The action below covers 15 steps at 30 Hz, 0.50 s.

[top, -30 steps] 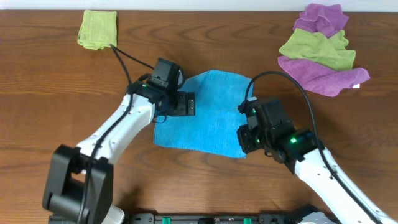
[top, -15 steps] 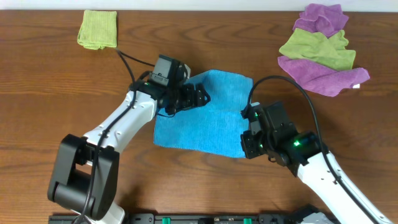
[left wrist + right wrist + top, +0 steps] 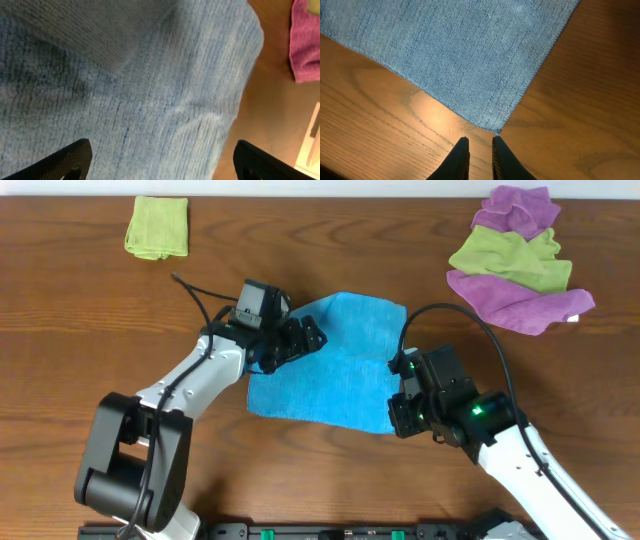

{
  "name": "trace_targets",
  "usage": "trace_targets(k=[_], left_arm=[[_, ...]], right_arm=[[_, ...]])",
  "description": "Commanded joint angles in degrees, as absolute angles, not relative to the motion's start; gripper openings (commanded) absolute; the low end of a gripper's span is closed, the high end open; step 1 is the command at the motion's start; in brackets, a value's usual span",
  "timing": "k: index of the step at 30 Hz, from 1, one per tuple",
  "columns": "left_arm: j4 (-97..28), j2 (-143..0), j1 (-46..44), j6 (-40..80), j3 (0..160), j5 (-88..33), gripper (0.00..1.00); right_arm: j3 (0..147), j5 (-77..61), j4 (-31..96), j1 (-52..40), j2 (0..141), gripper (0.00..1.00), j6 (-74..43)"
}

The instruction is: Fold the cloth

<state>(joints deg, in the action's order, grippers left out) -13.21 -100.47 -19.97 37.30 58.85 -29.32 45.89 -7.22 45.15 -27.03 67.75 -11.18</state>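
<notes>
A brown wooden table (image 3: 60,330), with the blue cloth (image 3: 340,370) spread flat in the middle of the frame between two arms.

The left gripper (image 3: 305,340) hangs over the cloth's upper left part, fingers spread wide and nothing in them. The right gripper (image 3: 479,152) sits just off the lower right corner, fingers almost together with only a slit between, and it is empty too. The cloth looks light, soft and limp, so I'd guess it will sag and drag rather than hold a shape. A corner or the stitched edge seems the place to pinch it. A folded green cloth (image 3: 157,227) lies upper left, and a heap of purple and green cloths (image 3: 520,260) upper right.
</notes>
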Motion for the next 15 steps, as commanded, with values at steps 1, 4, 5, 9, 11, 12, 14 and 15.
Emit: trace_targets(k=[1, 4, 5, 9, 11, 12, 14, 15], left_arm=[[-10.4, -101.0, -19.9, 39.3, 57.2, -27.8, 0.94], [-8.2, -101.0, -19.9, 41.0, 56.7, -26.2, 0.95], [-7.8, -101.0, -19.9, 41.4, 56.7, -25.3, 0.95], [-7.0, -101.3, -19.9, 42.3, 56.7, -23.9, 0.95], [-6.5, -102.0, -19.9, 43.0, 56.7, -23.8, 0.95], [-6.5, -102.4, -19.9, 43.7, 56.7, -23.8, 0.95], [-5.7, -103.4, -19.9, 44.8, 56.7, -24.4, 0.95], [-5.0, -104.0, -19.9, 45.4, 56.7, -25.2, 0.94]], right_arm=[[46.1, -7.1, 45.1, -27.2, 66.9, 0.17, -11.8], [46.1, -7.1, 45.0, -27.2, 67.0, 0.19, -11.8], [46.1, -7.1, 45.0, -27.2, 67.0, 0.2, -11.8], [46.1, -7.1, 45.0, -27.2, 66.9, 0.2, -11.8], [46.1, -7.1, 45.0, -27.2, 67.0, 0.2, -11.8], [46.1, -7.1, 45.0, -27.2, 67.0, 0.21, -11.8], [46.1, -7.1, 45.0, -27.2, 66.9, 0.2, -11.8], [46.1, -7.1, 45.0, -27.2, 66.9, 0.2, -11.8]])
